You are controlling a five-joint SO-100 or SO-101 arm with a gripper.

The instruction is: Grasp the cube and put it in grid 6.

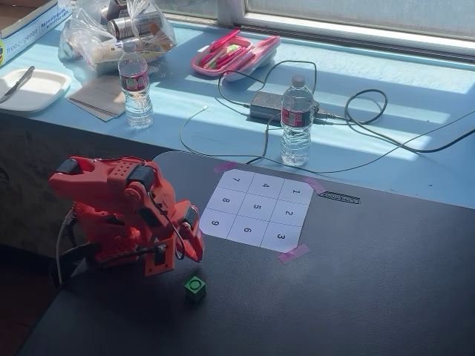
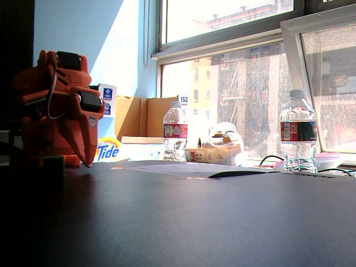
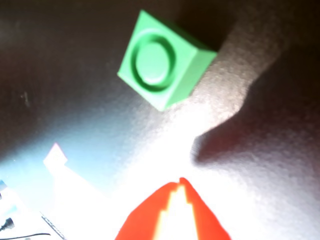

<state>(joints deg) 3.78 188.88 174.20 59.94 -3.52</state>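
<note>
The green cube [image 1: 195,288] with a dark ring on top sits on the dark table in a fixed view, below and left of the numbered sheet. Grid 6 [image 1: 248,231] is the bottom-middle cell of that sheet. My orange gripper [image 1: 197,256] hangs folded near the arm's base, just above and left of the cube, apart from it. In the wrist view the cube [image 3: 162,60] lies at the top and my gripper [image 3: 181,181] comes in from the bottom with its tips meeting, holding nothing. In another fixed view the gripper [image 2: 88,162] points down at the table.
Two water bottles [image 1: 135,84] [image 1: 296,121], a power brick with cables [image 1: 267,105], a pink case [image 1: 234,53] and bags [image 1: 119,30] lie on the blue surface behind the table. Pink tape [image 1: 293,254] holds the sheet's corner.
</note>
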